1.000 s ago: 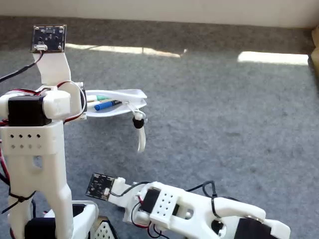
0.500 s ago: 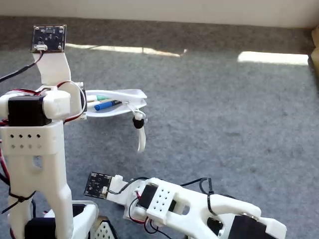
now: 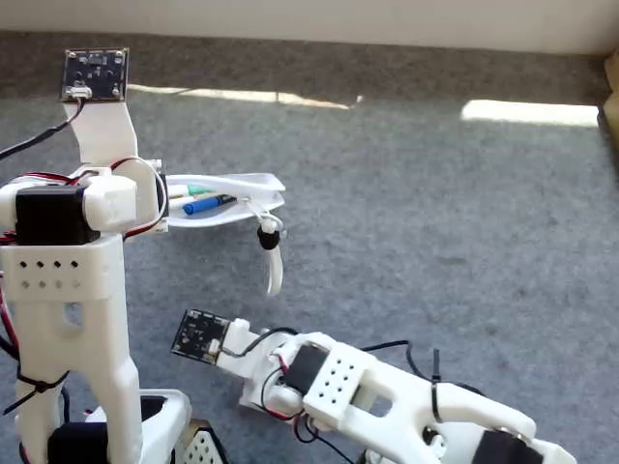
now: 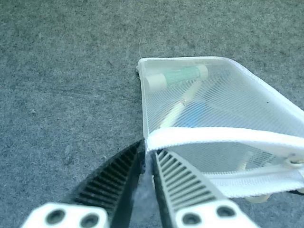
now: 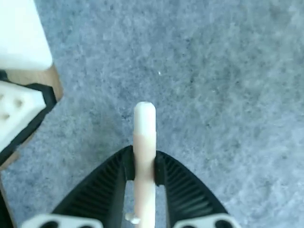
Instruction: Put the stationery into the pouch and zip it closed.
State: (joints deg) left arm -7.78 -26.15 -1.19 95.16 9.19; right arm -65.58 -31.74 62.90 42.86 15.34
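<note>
Clenched jaws on the right gripper (image 5: 142, 156) pinch a cream-white pen (image 5: 144, 122) partway along its length. Its rounded tip sticks out past the fingertips over the grey carpet (image 5: 228, 85).

In the high view the right arm (image 3: 387, 401) lies low on the near side of the pouch (image 3: 253, 181), well apart from it. Its wrist camera board (image 3: 200, 335) now sits closer to the pouch than it did half a second ago.

Between that board and the pouch, a white strap (image 3: 275, 269) with a dark bead (image 3: 267, 235) trails from the pouch's zip end above the carpet. It has not moved.

The pouch is held up off the carpet where it was. It is white mesh with its mouth unzipped, and it holds a blue pen (image 3: 208, 204) and a green-and-white stick (image 3: 191, 189).

At the pouch's end away from the strap, the left gripper (image 4: 148, 151) has its jaws pressed together on the corner of the white zip band (image 4: 223, 137). The stationery shows through the mesh just beyond it.

The left arm (image 3: 68, 290) stands upright over that end of the pouch, unchanged, and covers it in the high view.

Beyond the pouch, sunlit patches (image 3: 527, 112) lie across the carpet, and a pale wall (image 3: 338, 17) runs along the far edge.
</note>
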